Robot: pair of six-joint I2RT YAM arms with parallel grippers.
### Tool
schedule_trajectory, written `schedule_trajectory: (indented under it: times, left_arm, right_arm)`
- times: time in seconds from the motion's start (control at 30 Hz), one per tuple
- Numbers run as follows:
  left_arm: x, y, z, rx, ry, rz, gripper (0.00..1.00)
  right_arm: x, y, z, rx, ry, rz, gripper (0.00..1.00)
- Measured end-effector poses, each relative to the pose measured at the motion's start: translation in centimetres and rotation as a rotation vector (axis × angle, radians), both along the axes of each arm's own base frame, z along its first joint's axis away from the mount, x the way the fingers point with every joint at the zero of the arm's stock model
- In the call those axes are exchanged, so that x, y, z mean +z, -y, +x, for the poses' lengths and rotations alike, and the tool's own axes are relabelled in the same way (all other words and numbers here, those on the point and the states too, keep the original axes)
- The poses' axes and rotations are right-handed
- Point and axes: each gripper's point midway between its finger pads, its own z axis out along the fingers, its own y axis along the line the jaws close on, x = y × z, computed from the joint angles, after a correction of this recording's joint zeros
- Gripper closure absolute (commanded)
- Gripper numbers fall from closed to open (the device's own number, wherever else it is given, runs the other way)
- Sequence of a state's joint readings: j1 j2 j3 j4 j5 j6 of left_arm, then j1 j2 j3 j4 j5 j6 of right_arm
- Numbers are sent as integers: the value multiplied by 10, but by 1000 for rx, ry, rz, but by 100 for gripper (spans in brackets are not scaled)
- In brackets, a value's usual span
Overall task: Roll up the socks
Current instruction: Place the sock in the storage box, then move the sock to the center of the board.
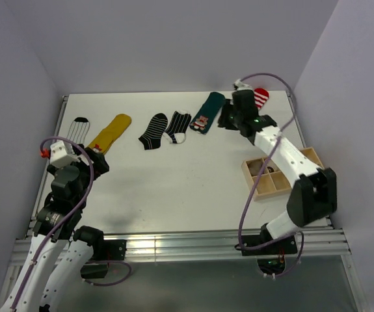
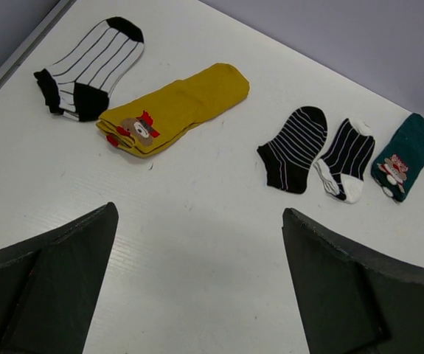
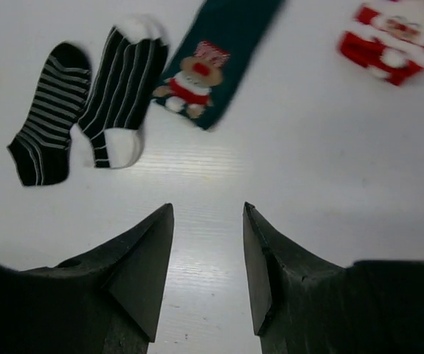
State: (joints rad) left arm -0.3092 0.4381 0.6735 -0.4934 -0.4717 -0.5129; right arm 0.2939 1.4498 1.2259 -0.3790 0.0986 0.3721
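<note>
Several socks lie flat in a row at the far side of the table. From left: a white sock with black stripes (image 1: 78, 128) (image 2: 94, 66), a yellow sock (image 1: 111, 132) (image 2: 175, 107), a black sock with white lines (image 1: 153, 131) (image 2: 294, 147) (image 3: 49, 122), a black-and-white sock (image 1: 178, 126) (image 3: 127, 92), a teal sock with a figure (image 1: 207, 112) (image 3: 212, 66), and a red-and-white sock (image 1: 261, 97) (image 3: 392, 37). My left gripper (image 1: 99, 159) (image 2: 199, 212) is open and empty, near the yellow sock. My right gripper (image 1: 227, 119) (image 3: 208, 206) is open and empty, just right of the teal sock.
A wooden tray with compartments (image 1: 247, 175) stands at the right, under my right arm. Grey walls enclose the table on three sides. A metal rail runs along the near edge.
</note>
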Motion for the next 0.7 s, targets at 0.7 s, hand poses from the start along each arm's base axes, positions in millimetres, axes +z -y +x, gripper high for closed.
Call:
schedule_trajectory:
  times: [0.7]
  left_arm:
    - [-19, -1, 10, 19, -84, 31, 1]
  right_arm:
    - [-168, -232, 50, 659, -265, -219, 55]
